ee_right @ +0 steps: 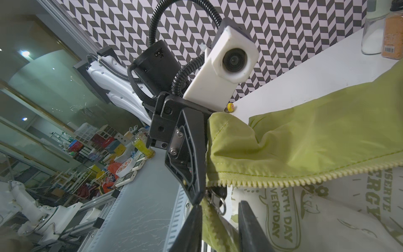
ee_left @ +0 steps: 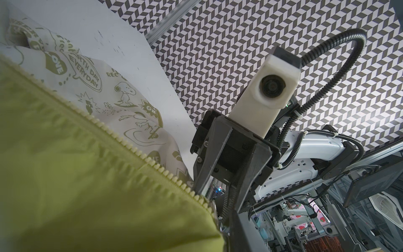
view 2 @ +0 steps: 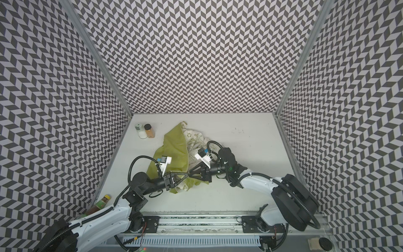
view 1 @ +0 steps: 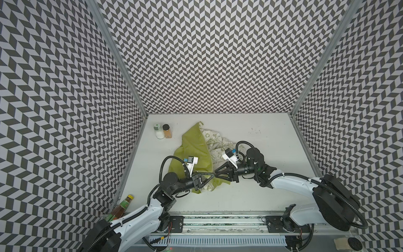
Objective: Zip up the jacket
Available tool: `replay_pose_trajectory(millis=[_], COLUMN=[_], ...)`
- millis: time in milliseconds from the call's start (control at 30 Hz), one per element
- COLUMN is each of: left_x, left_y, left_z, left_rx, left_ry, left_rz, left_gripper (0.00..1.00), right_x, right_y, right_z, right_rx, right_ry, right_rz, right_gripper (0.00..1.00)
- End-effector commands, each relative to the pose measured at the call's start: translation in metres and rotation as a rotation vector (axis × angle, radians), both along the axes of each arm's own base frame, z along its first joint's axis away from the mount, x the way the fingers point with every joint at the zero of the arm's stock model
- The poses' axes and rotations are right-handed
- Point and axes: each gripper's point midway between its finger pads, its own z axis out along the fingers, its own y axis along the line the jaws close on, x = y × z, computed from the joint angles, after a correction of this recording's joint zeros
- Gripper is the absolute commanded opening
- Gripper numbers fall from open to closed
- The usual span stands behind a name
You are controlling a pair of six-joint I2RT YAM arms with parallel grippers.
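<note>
The lime-green jacket lies unzipped left of centre on the white tabletop, its printed lining showing. The left pincer is clamped on its bottom corner by the zip slider. The right pincer, tip to tip with it, stands narrowly parted astride the loose zip edge

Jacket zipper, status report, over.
Left gripper shut on jacket at the zipper bottom end. Right gripper, jaws apart at the slider. Zipper undone. Jars, bottle off to the side.
</note>
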Motion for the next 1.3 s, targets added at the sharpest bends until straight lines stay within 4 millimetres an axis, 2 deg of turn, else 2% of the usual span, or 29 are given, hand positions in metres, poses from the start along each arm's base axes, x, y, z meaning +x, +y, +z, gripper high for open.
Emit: replay_pose_trajectory(millis=[0, 233, 633, 967, 1167, 1200, 1267], left_x=[-0.004, -0.004, -0.006, -0.002, -0.001, -0.001, -0.001], left_y=[-0.001, 0.001, 0.001, 0.003, 0.003, 0.003, 0.003], left_z=[0.012, 0.008, 0.010, 0.009, 0.008, 0.007, 0.007], left_rx=[-0.035, -0.039, -0.050, -0.053, -0.049, -0.048, -0.048], left_ry=[-0.043, -0.032, -0.029, -0.013, -0.007, -0.005, -0.003], left_rz=[-0.025, -0.021, -0.029, -0.011, -0.008, -0.007, -0.004], left_gripper=[0.00, 0.00, 0.00, 0.00, 0.00, 0.00, 0.10], right_x=[-0.001, -0.001, -0.004, -0.005, 0.005, 0.008, 0.014], right_y=[0.007, 0.009, 0.012, 0.013, 0.015, 0.015, 0.015], right_z=[0.017, 0.015, 0.019, 0.010, 0.011, 0.012, 0.014], right_rx=[0.055, 0.053, 0.047, 0.019, 0.009, 0.008, 0.009], right_ry=[-0.050, -0.048, -0.025, -0.006, -0.011, -0.009, -0.005], right_rz=[0.035, 0.040, 0.067, 0.085, 0.021, 0.002, -0.040], right_gripper=[0.22, 0.14, 0.12, 0.00, 0.00, 0.00, 0.00])
